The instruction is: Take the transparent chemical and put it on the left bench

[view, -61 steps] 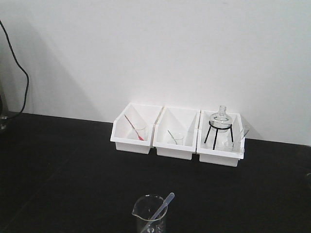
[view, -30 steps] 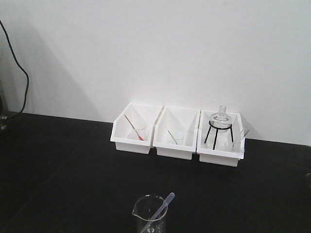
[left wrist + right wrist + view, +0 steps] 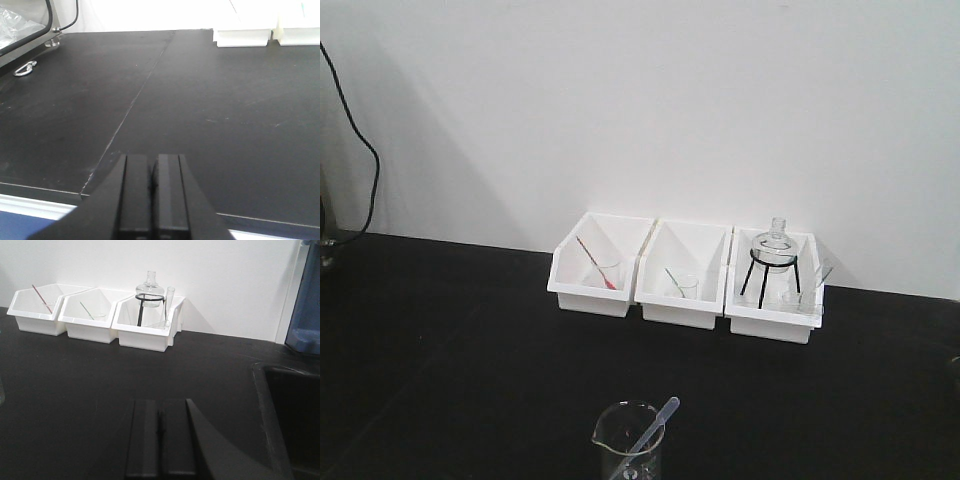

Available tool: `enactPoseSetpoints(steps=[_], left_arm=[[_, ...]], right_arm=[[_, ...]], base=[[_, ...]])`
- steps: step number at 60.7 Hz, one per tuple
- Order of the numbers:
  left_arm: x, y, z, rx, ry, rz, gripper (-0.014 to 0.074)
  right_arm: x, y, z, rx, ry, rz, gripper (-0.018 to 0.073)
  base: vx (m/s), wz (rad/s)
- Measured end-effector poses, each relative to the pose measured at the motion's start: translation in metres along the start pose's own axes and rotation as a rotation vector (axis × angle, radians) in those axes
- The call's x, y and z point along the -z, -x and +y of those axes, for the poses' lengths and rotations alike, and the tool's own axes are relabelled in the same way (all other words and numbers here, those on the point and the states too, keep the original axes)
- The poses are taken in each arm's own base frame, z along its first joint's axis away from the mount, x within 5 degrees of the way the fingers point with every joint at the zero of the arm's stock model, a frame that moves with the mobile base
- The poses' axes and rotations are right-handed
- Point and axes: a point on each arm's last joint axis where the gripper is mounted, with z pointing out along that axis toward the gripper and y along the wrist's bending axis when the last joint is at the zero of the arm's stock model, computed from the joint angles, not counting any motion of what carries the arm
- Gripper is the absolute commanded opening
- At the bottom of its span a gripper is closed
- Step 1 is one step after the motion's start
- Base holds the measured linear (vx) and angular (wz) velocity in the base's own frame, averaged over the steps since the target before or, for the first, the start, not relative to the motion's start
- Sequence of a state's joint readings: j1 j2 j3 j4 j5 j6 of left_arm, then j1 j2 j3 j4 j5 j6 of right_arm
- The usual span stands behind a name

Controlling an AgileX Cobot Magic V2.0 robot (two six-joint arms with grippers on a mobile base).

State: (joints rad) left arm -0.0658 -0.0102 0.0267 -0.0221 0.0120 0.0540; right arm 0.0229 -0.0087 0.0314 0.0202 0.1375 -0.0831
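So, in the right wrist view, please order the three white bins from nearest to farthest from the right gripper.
From the right gripper, which is shut and holds nothing:
1. The bin with the flask on a black stand, nearest, at the right end of the row.
2. The middle bin with the green-tinted pipette, farther left.
3. The bin with the red-tinted pipette, farthest, at the left end.

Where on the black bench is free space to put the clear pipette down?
Bare worktop lies left of the beaker holding the clear pipette, and between it and the three white bins. Only the right bin is crowded with glassware.
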Motion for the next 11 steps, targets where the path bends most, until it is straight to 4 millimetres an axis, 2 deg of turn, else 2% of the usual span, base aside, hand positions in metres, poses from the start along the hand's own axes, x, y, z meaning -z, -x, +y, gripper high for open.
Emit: enactPoseSetpoints(steps=[11], left_arm=[[0.0, 0.0, 0.0, 0.0, 0.0, 0.0, -0.0003]], right_arm=[[0.0, 0.0, 0.0, 0.0, 0.0, 0.0, -0.0008]], base=[[0.0, 0.0]])
